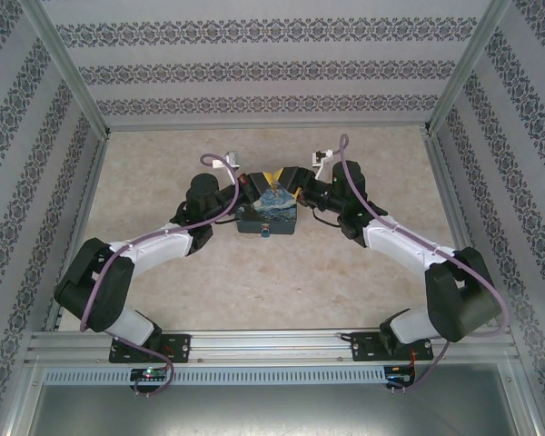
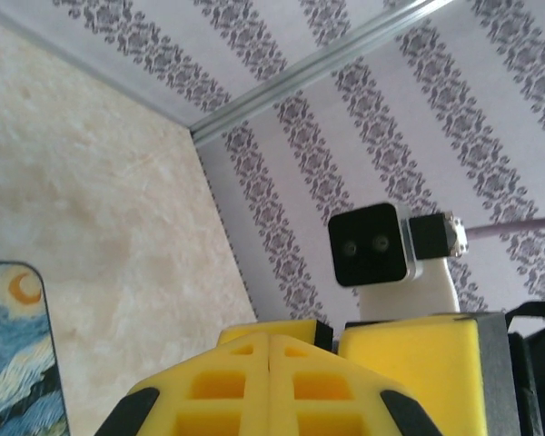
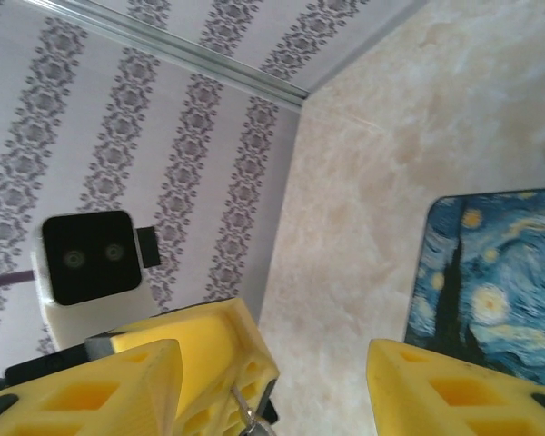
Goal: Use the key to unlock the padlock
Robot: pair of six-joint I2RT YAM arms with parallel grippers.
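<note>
Tin (image 1: 268,216) on table (image 1: 345,282); padlock (image 1: 266,233) seemingly just before it.

Enclosed robot lab cell: aluminium-profile frame (image 1: 272,343), patterned wallpaper panels (image 1: 272,64) left, right and far, marbled tabletop (image 1: 272,282), two robot arms (image 1: 154,245) bolted near.

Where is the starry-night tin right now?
Top view: the tin lies midway across the table, with the left end effector and right end effector tip to tip at its far edge.

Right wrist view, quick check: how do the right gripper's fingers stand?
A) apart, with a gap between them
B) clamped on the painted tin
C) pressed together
A: on the right gripper the two yellow fingers stand well apart, bare table showing between them.
</note>
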